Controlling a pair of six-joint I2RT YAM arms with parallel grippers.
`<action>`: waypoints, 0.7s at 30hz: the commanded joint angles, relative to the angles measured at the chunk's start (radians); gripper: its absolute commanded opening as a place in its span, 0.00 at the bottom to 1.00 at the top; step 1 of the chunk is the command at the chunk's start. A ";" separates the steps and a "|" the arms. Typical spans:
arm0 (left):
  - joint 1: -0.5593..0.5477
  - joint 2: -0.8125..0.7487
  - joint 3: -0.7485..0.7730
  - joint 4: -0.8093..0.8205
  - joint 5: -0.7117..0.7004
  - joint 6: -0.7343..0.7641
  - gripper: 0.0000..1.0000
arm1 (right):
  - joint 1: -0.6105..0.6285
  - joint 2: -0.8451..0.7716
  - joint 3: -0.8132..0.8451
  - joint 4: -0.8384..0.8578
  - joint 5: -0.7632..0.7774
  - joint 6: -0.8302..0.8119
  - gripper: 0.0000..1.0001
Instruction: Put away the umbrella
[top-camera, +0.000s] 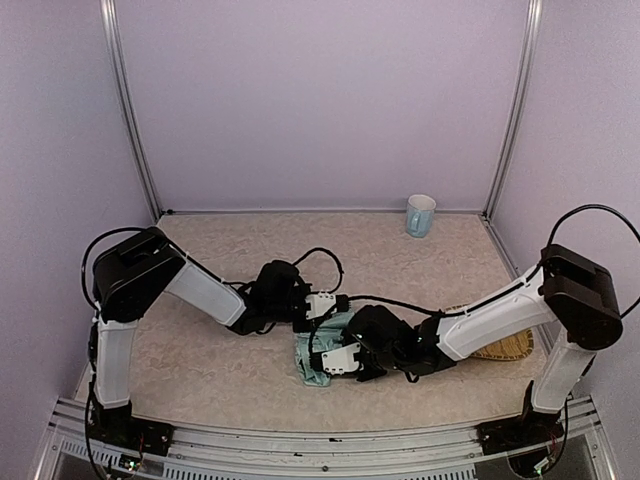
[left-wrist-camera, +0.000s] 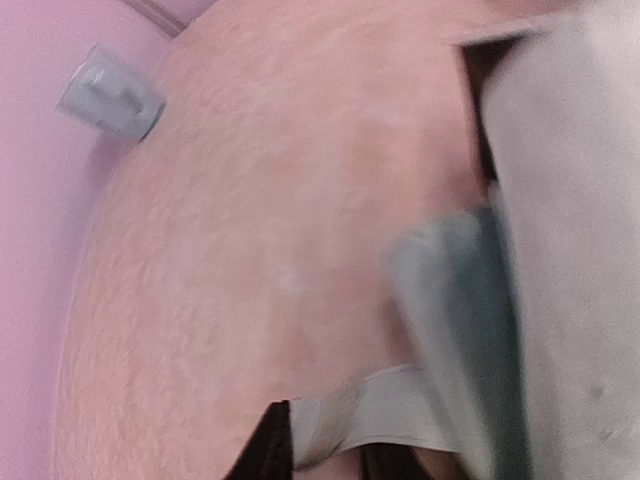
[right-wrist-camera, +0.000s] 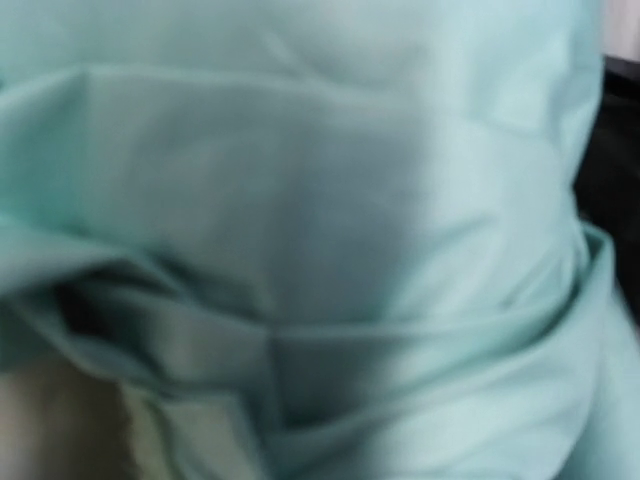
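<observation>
Top external: left pincer (top-camera: 338, 310), right pincer (top-camera: 322, 363) crowd umbrella (top-camera: 335, 326) at table (top-camera: 220, 385) centre; grips unclear.

Lab booth (lilac walls (top-camera: 330, 100)), metal frame (top-camera: 131, 110)

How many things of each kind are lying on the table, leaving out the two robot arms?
Folded mint-blue fabric umbrella: 1
Pale blue cylindrical mug: 1
Woven yellow straw mat: 1
Total: 3
</observation>
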 joint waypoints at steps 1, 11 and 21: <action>0.083 -0.006 0.064 0.157 -0.150 -0.044 0.38 | 0.037 0.072 -0.028 -0.190 -0.120 -0.006 0.00; 0.143 -0.144 0.163 -0.013 -0.334 -0.260 0.73 | 0.021 0.125 -0.009 -0.195 -0.092 0.033 0.00; -0.081 -0.833 -0.534 0.118 -0.010 -0.434 0.49 | -0.028 0.126 0.064 -0.332 -0.337 0.091 0.00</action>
